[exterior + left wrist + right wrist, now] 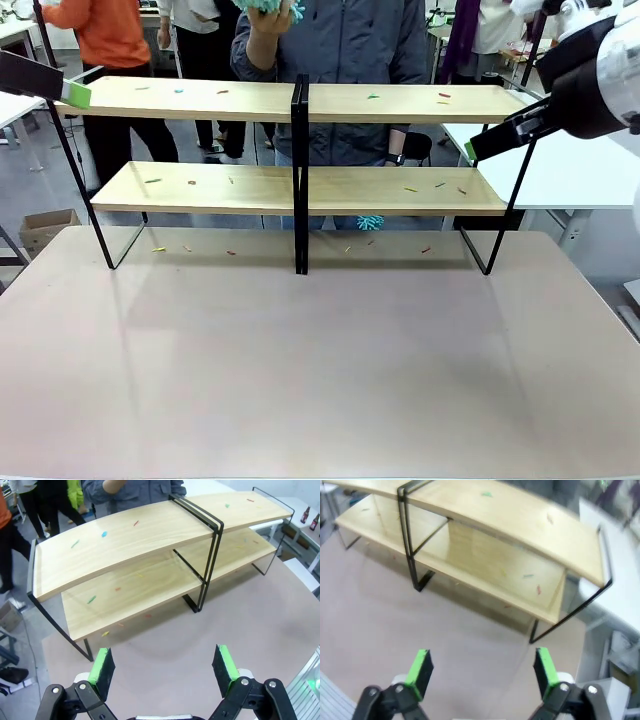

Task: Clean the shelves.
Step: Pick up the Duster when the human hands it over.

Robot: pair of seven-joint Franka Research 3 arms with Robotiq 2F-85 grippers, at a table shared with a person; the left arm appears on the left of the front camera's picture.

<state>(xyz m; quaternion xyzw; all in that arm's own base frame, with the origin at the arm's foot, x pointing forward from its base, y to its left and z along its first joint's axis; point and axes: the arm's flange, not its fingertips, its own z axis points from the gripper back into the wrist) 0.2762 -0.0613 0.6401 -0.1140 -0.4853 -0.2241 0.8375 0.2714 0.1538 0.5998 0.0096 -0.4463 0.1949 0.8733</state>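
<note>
The desk [320,380] is bare across its near half. The shelves [250,190] stand along its far edge, reaching almost from the far left corner to the far right corner, two light-wood boards split by a black centre post. A person stands behind them, one hand [262,35] raised and gripping a teal fluffy duster [272,6]. The left tool [165,662] hangs off the top board's left end, fingers spread with nothing between them. The right tool [482,665], also spread and empty, sits near the shelves' right end. Small coloured scraps [152,181] dot both boards and the desk beneath them.
</note>
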